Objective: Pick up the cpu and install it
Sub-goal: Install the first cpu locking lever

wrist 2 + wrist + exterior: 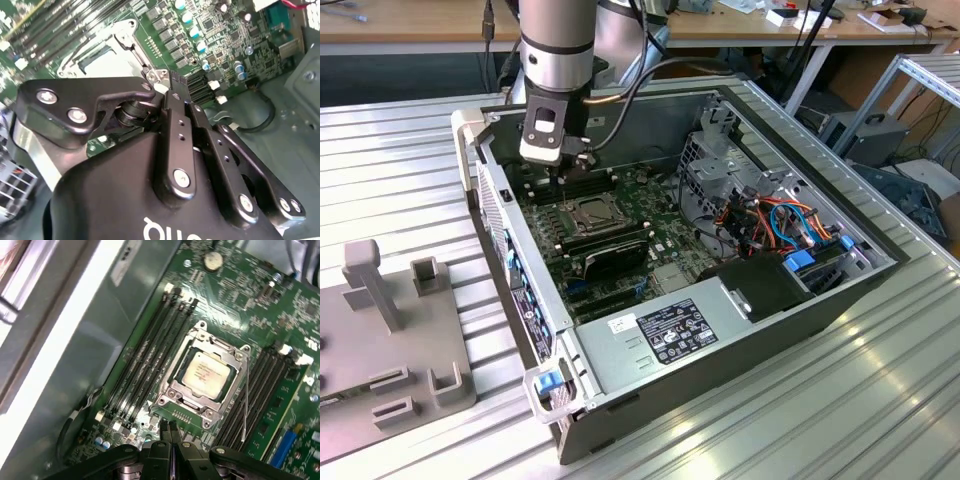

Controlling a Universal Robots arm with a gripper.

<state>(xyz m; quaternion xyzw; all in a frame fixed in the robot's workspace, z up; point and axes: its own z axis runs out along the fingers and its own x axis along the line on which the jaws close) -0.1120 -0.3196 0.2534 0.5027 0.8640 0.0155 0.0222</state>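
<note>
The gripper [169, 426] has its 2 fingers pressed together on nothing and hangs just beside the socket frame [175, 392]. The cpu [206, 372] lies flat inside that frame, seemingly seated. I judge it light, stiff, slick-topped and fragile underneath — best gripped by 2 opposite edges. The open case [587, 379] holds the motherboard [235, 285].

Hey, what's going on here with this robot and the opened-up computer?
A robot arm's gripper hangs inside an open computer case, just above the motherboard. Its fingers are pressed together with nothing between them. The cpu already lies in its socket, inside the metal frame, a little apart from the fingertips.
</note>
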